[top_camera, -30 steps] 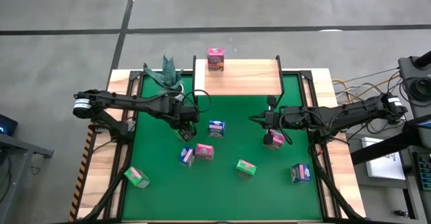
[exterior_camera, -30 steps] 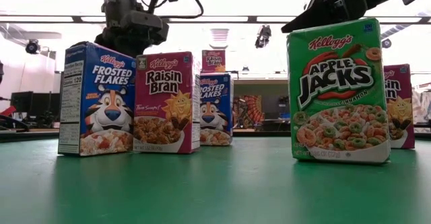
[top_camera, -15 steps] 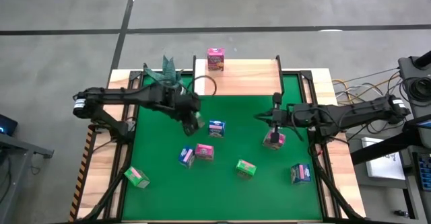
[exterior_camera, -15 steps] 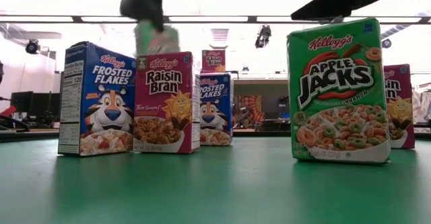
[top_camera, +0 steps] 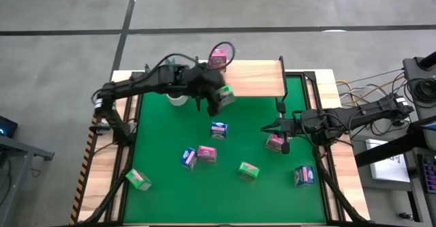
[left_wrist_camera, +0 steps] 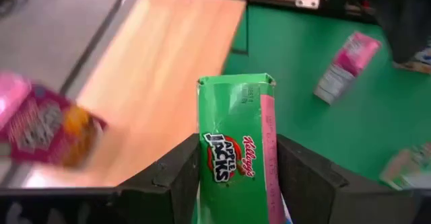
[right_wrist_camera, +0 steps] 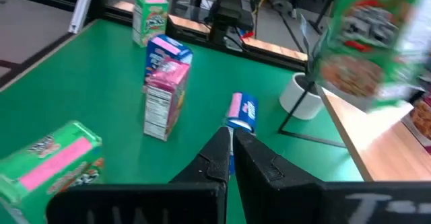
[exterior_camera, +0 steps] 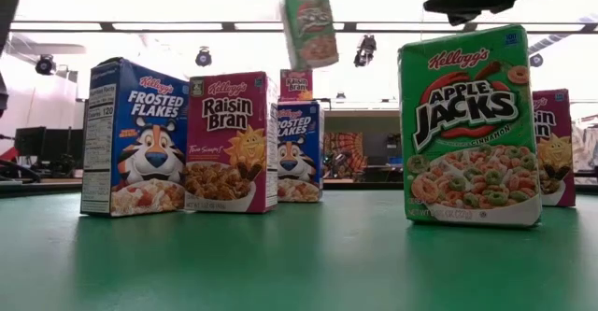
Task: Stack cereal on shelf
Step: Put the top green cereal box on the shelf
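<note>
Your left gripper (top_camera: 216, 97) was clamped on a green cereal box (top_camera: 223, 95), holding it in the air at the front edge of the pale wooden shelf (top_camera: 255, 78), well above the green mat (top_camera: 163, 138). One pink box (top_camera: 218, 58) stood on the shelf's far left end. Your right gripper (top_camera: 279, 127) hung with its jaws pressed together and nothing between them, just beside another pink box (top_camera: 274, 142) on the mat. The other boxes were scattered over the mat.

one box (top_camera: 218, 56) on shelf (top_camera: 255, 78), others on mat (top_camera: 163, 159)
</note>
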{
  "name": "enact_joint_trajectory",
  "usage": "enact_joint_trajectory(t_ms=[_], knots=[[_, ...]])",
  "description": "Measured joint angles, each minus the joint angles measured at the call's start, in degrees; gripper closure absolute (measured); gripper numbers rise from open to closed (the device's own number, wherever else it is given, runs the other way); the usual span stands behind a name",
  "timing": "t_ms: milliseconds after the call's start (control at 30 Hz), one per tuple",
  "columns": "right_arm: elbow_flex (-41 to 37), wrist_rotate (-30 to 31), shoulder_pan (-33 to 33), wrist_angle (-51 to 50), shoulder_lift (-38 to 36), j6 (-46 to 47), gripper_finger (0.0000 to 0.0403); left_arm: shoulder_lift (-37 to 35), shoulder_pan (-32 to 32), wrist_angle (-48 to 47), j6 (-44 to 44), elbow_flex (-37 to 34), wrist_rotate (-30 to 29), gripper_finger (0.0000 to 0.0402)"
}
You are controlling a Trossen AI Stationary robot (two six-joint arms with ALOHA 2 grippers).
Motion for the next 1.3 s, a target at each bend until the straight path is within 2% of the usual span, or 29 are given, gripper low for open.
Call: enact_joint_trajectory(t_ms=[267,433,900,1300], knots=[[-0.04,0.07,1.69,-3.3,-1.59,3.7,0.0394,13.06,4.19,-4.36,7.35,17.95,0.05,0.024],[-0.37,0.04,2.62,-3.67,-1.75,4.33,0.0394,12.46,5.98,4.26,9.7,12.8,0.42,0.024],[-0.63,0.09,2.62,-3.39,-1.57,5.79,0.0394,16.16,9.91,10.43,6.22,12.25,0.14,0.0239],[-0.63,0.09,2.62,-3.29,-1.69,4.62,0.0394,19.32,10.92,11.3,3.93,12.47,0.17,0.0239]])
